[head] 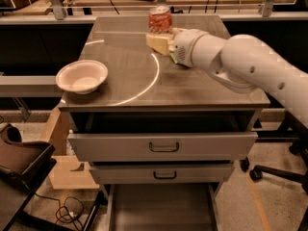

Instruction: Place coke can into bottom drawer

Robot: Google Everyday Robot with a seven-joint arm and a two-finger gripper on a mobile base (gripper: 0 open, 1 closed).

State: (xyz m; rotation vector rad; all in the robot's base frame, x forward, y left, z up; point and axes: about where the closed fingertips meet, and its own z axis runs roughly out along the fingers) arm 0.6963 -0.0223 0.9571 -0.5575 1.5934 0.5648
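Note:
The coke can (pixel 160 19) is a red-orange can with a silver top, at the far middle of the cabinet top. My gripper (pixel 160 38) reaches in from the right on a white arm. Its yellowish fingers (pixel 158 42) are closed around the can's lower part, and the can looks raised a little off the top. The bottom drawer (pixel 161 208) stands pulled out at the foot of the cabinet, with its flat dark-grey floor showing.
A white bowl (pixel 82 76) sits at the left front of the cabinet top (pixel 130 81). A bit of a green bag (pixel 172 57) shows under my wrist. Two grey drawer fronts with dark handles (pixel 163 147) are above the bottom drawer. A chair base (pixel 269 172) stands at the right.

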